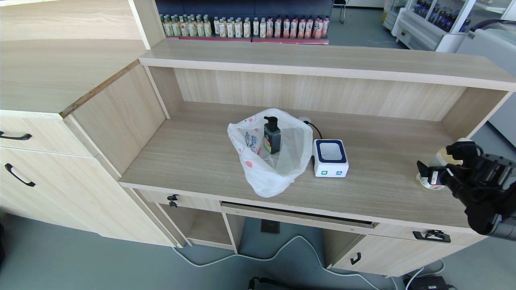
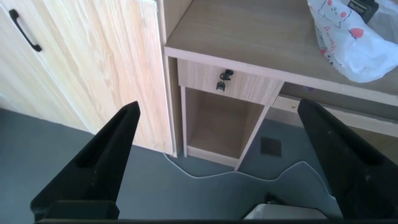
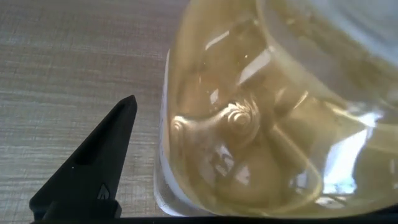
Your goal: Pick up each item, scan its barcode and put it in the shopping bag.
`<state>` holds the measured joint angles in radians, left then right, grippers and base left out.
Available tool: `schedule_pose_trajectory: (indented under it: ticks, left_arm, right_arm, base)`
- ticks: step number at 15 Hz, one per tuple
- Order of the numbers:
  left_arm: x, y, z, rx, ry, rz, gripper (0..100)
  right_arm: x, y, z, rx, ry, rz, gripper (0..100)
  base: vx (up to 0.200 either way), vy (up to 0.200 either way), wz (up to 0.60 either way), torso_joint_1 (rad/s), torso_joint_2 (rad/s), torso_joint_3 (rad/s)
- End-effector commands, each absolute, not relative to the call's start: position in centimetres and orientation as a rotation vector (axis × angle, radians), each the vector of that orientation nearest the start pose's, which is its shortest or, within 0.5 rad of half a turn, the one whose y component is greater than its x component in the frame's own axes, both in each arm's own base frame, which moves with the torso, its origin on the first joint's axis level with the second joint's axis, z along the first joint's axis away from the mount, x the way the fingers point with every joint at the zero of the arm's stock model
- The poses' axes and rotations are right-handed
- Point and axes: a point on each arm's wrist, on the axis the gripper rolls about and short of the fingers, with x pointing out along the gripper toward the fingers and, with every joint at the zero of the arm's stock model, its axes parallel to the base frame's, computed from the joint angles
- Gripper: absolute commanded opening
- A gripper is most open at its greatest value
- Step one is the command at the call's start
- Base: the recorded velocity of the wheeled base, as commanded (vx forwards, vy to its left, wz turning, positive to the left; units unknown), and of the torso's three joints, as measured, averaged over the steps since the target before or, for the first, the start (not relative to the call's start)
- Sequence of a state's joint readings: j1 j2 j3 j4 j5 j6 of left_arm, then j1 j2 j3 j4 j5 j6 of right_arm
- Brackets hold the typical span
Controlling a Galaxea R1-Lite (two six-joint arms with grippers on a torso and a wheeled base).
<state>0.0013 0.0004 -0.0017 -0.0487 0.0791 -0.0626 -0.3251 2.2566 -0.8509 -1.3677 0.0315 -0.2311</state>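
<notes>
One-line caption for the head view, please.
Right gripper at a clear bottle on the counter; pump bottle already in the shopping bag beside the scanner.

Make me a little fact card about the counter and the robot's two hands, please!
Counter: light wood
Shopping bag: white, open, in the middle of the counter
Inside the bag: dark pump bottle, upright
Scanner: white box right beside the bag
Yellow bottle: see-through, standing at the counter's right end
Right gripper: open, jaws on either side of the yellow bottle
Left gripper: open, empty, low down in front of the counter
</notes>
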Motion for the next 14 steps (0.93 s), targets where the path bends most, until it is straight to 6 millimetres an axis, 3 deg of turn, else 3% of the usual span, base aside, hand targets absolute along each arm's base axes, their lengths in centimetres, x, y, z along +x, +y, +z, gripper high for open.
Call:
schedule_pose_trajectory:
  ticks: [1,2,14]
  left_arm:
    - [-2.3,0.2,8.1,-0.065,-0.053,0.080,100]
    - [-2.3,0.2,8.1,-0.065,-0.053,0.080,100]
    - [-2.3,0.2,8.1,-0.065,-0.053,0.080,100]
  right_arm:
    - [38.1,-12.6,6.5,-0.223,0.066,-0.283,100]
    - [38.4,-12.6,6.5,-0.224,0.057,-0.283,0]
    - [39.1,-12.7,7.9,-0.237,0.003,-0.258,0]
  base:
    - [0.000,0.000,0.00,0.000,0.00,0.000]
    - [0.000,0.000,0.00,0.000,0.00,0.000]
    - [0.000,0.000,0.00,0.000,0.00,0.000]
